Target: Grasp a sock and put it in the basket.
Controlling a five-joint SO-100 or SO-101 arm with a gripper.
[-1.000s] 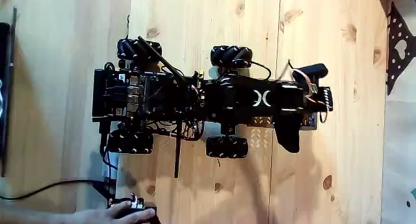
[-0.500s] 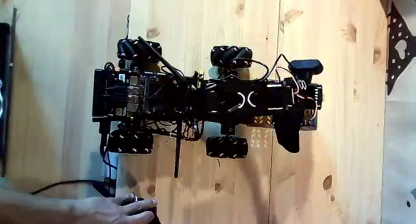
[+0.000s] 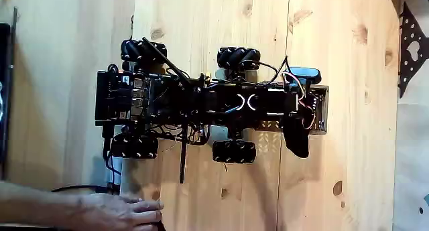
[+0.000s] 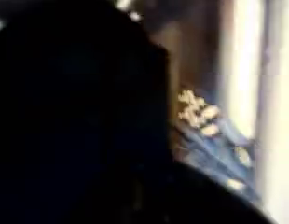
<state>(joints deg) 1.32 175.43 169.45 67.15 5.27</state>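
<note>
In the fixed view a wheeled robot base [image 3: 134, 100] lies across the wooden boards with the black arm [image 3: 248, 102] folded along its top. The gripper [image 3: 305, 104] sits at the arm's right end under a black wrist camera [image 3: 301, 73]; its jaws are lost against the dark parts. A black bean-shaped piece, the sock [image 3: 298, 142], lies at the chassis' lower right corner, just below the gripper. A box-like frame [image 3: 324, 110] at the robot's right end may be the basket. The wrist view is dark and blurred, with a blue patterned patch [image 4: 205, 131].
A person's hand and forearm [image 3: 100, 211] rest at the bottom left by a black cable [image 3: 80, 188]. Black cloth with white hearts [image 3: 410, 50] lies at the right edge. Bare wood [image 3: 355, 177] stretches right of and below the robot.
The arm's end has drawn back to the left along the chassis, uncovering the frame at the right end. The forearm has slid further in at the bottom left. The sock stayed put.
</note>
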